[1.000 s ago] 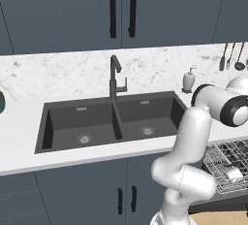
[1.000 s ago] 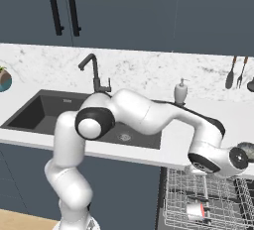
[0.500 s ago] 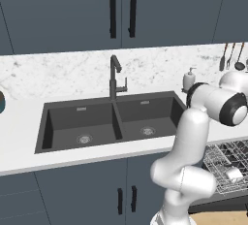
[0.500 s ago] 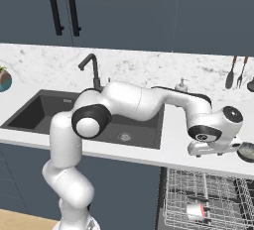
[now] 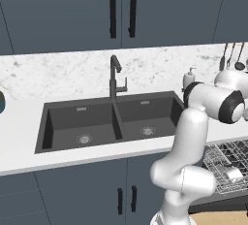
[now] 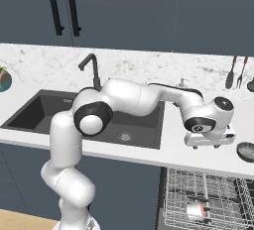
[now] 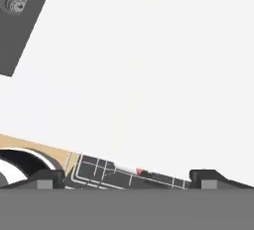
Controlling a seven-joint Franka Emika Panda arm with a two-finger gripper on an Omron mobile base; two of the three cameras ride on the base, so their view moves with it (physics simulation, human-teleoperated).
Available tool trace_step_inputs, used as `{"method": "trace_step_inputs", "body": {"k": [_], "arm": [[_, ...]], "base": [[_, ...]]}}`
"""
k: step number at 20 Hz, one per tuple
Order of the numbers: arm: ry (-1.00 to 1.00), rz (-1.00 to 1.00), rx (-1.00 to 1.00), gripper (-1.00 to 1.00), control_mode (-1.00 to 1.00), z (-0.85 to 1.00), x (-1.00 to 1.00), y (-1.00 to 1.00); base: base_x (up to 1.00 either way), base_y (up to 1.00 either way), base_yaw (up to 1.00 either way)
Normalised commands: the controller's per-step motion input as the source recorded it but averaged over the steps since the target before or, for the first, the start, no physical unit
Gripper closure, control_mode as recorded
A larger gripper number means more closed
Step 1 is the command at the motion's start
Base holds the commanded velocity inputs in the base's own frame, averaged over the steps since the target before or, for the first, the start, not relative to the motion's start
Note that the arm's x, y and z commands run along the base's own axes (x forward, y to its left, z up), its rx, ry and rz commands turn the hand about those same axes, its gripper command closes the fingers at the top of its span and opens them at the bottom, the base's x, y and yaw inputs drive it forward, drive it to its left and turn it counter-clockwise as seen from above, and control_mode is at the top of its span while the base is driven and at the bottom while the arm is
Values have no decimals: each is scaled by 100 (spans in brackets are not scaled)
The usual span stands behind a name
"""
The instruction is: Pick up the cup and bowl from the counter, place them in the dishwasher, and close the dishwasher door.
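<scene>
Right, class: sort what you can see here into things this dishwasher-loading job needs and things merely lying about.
Belongs to the job:
- bowl on the counter
- cup lying in the rack
- dishwasher, rack pulled out
- pincer, open above the counter

Lying about:
- faucet
- sink
- soap dispenser
- hanging utensils

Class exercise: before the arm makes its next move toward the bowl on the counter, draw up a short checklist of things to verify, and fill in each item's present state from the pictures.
1. Gripper open and holding nothing: ok, fingers spread wide over bare white counter.
2. Cup already in the dishwasher rack: ok, it lies on its side in the wire rack.
3. Bowl still on the counter: ok, it sits right of the gripper, apart from it.
4. Gripper lined up over the bowl: not ok, it hangs beside it.
5. Dishwasher door open for loading: ok, rack is pulled out.
6. Bowl contents: cannot tell.
</scene>
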Motion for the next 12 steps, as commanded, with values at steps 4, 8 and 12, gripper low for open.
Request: {"method": "trace_step_inputs", "body": {"k": [4, 8, 12], "arm": [[4, -11, 2, -100, -100, 0, 24, -2], [5, -12, 6, -100, -100, 0, 35, -17], [1, -9, 7, -100, -100, 0, 60, -33]], "base": [[0, 0, 0], [0, 0, 0], [0, 0, 0]]}}
